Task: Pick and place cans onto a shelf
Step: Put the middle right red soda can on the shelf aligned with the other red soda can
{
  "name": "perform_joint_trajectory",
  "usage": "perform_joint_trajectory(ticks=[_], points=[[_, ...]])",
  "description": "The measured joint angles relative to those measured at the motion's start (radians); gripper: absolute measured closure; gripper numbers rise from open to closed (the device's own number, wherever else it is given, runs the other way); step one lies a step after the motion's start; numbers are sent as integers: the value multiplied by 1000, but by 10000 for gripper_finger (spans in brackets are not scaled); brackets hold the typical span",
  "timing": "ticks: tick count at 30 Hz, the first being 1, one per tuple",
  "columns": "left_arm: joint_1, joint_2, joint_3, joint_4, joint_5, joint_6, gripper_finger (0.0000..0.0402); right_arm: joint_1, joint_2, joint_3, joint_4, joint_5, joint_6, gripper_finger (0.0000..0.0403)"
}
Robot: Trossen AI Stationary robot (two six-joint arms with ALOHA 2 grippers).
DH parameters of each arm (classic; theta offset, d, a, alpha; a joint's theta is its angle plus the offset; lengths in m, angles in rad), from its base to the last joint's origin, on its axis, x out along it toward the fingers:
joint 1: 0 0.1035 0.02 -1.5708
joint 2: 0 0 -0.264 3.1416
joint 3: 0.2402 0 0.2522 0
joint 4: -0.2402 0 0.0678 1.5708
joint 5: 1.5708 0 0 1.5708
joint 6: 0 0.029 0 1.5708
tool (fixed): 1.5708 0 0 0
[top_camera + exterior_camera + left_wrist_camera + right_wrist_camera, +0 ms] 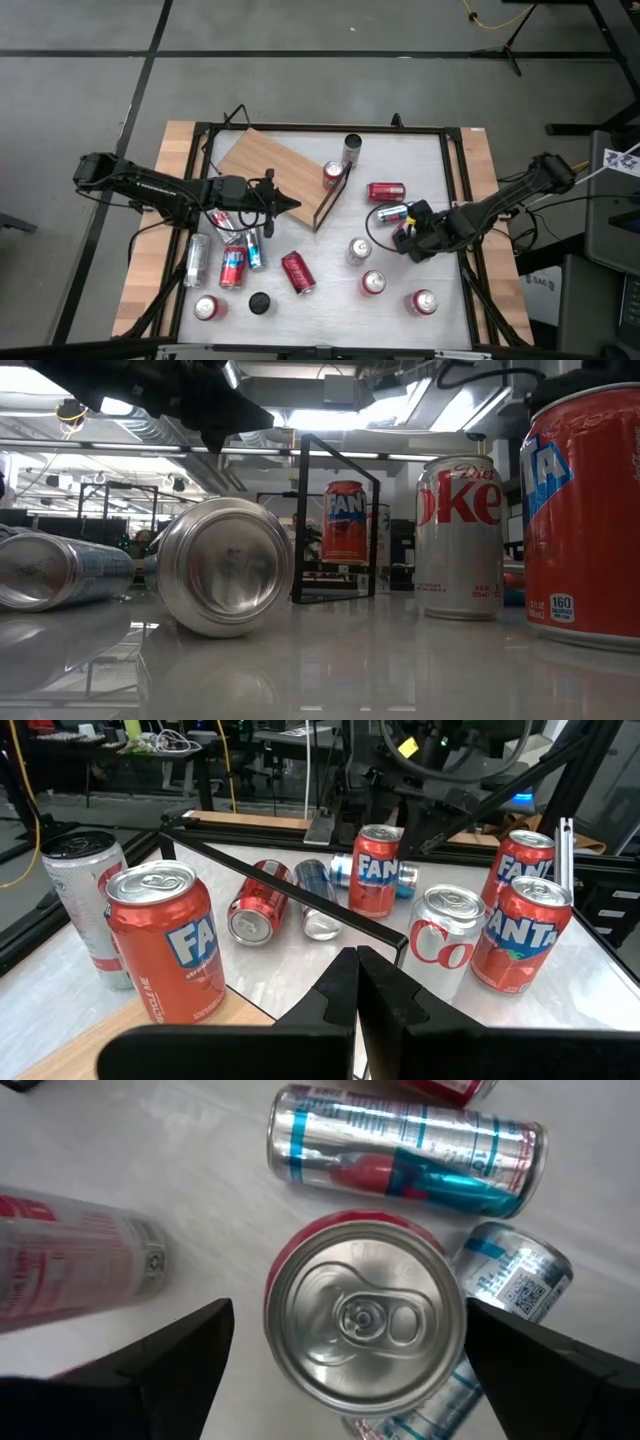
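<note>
Below, the right gripper (pixel 345 1350) stood wide open straddling an upright red can (pixel 365 1315), with a blue-and-silver can (pixel 405 1150) lying beyond; farther off, the left gripper (pixel 293 204), fingers shut and empty, hovered over the shelf (pixel 275 170), where a Fanta can (pixel 333 174) stood upright.

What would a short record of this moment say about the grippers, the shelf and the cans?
left gripper: shut, holding nothing, above the shelf's near edge
right gripper: open, fingers on either side of an upright red can, not closed on it
shelf: one red Fanta can upright at its framed end
table: other cans, some upright, some lying
</note>
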Motion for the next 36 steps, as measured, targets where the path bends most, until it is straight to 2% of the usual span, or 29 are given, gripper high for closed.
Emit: perform_joint_trajectory(ticks=[12,15,20,22,25,31,36], points=[[0,0,0,0,0,0,401,0,53,0,8,24,-23,32],[0,0,0,0,0,0,401,0,53,0,9,27,-64,54],[0,0,0,0,0,0,401,0,53,1,15,33,-132,114],[0,0,0,0,0,0,401,0,53,1,17,35,-184,130],[0,0,0,0,0,0,401,0,52,1,28,36,-280,131],[0,0,0,0,0,0,401,-1,51,1,88,23,-537,94],[0,0,0,0,0,0,401,-45,50,2,127,-44,-700,94]])
